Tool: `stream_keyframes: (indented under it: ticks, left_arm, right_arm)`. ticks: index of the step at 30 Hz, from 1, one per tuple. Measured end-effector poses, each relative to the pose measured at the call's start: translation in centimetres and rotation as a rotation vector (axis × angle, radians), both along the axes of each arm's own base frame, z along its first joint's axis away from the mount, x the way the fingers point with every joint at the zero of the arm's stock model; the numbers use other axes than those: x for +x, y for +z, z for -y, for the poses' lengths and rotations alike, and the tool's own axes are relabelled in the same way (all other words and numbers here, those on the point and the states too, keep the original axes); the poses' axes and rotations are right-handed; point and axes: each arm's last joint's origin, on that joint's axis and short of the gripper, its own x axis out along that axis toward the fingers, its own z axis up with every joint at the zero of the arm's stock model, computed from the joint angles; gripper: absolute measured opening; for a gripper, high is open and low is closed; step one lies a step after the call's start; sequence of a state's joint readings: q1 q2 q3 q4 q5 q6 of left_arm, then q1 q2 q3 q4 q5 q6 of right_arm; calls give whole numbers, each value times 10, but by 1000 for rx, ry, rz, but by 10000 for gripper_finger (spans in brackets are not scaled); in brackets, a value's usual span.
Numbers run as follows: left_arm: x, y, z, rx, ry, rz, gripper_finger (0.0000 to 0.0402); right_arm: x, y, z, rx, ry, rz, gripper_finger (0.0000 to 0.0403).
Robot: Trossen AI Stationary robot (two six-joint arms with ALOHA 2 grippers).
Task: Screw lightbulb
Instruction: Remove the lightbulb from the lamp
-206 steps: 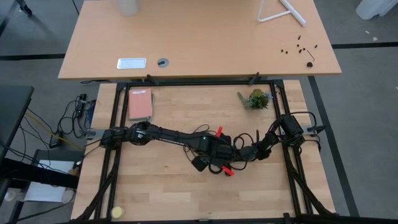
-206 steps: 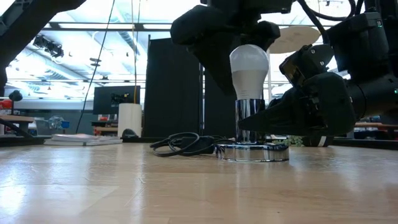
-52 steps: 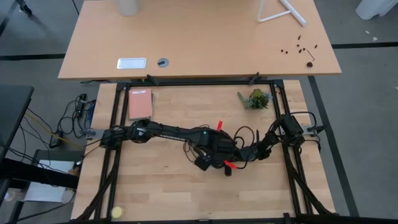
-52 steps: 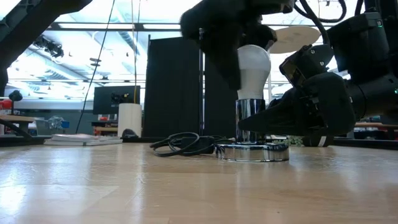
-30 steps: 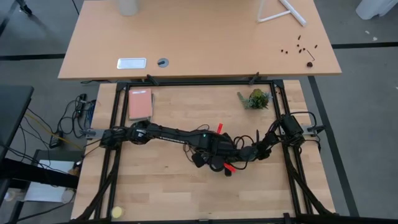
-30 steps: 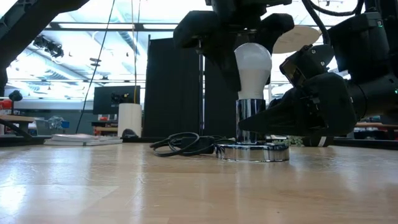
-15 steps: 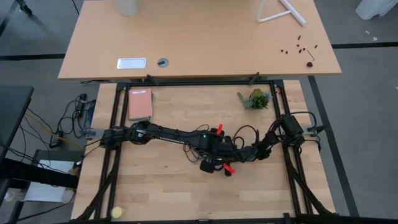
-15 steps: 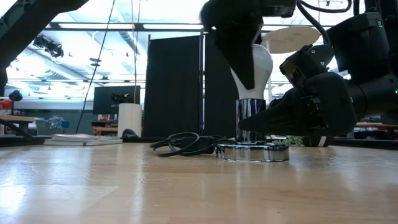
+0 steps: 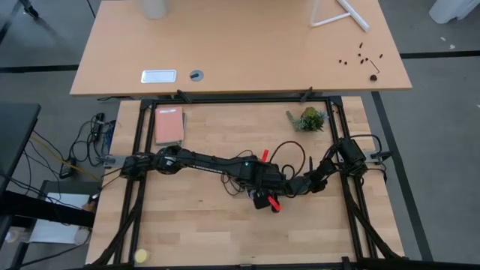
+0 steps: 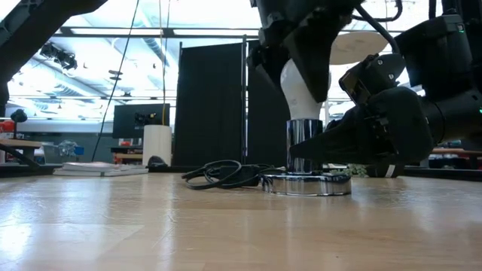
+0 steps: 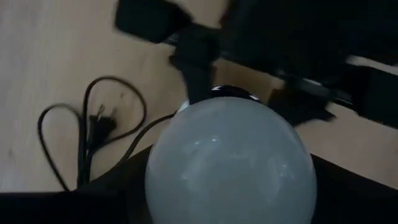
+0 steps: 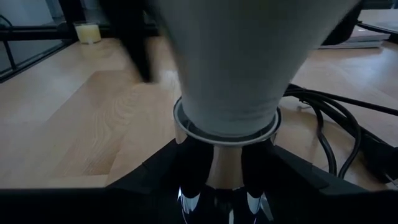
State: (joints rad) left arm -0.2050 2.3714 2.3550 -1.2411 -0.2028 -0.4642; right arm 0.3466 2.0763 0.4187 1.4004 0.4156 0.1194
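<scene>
lightbulb [image 11: 231, 163]: matt frosted white | socket [image 10: 303, 147]: glossy chrome | table [image 10: 151, 226]: smooth wood

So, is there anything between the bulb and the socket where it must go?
Nothing visible. The bulb stands upright with its neck already in the socket; the left gripper holds it from above and the right gripper holds the socket.

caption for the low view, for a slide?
Left claw on the lightbulb seated in the socket; right claw steadies it.
</scene>
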Motion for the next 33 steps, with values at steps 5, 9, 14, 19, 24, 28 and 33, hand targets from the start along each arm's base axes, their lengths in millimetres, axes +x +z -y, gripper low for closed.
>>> stream_keyframes:
  ticks: [5,9,14,19,24,28,33]
  left_arm:
    - [1,1,2,36,-196,-14,326]
    - [2,1,2,94,-332,-22,363]
    - [2,1,-1,180,-485,-48,396]
    - [2,1,-3,268,-690,-95,396]
    - [0,0,-3,355,-947,-153,396]
    - [-1,0,-1,412,-1108,-175,396]
    - [0,0,-1,426,-1156,-180,390]
  right_arm:
    - [0,0,0,-3,1,-1,197]
    - [0,0,0,0,0,-1,197]
    - [0,0,0,0,0,-1,197]
    - [0,0,0,0,0,-1,197]
    - [0,0,0,1,0,-2,197]
    - [0,0,0,0,0,-2,197]
    - [0,0,0,-4,1,-3,197]
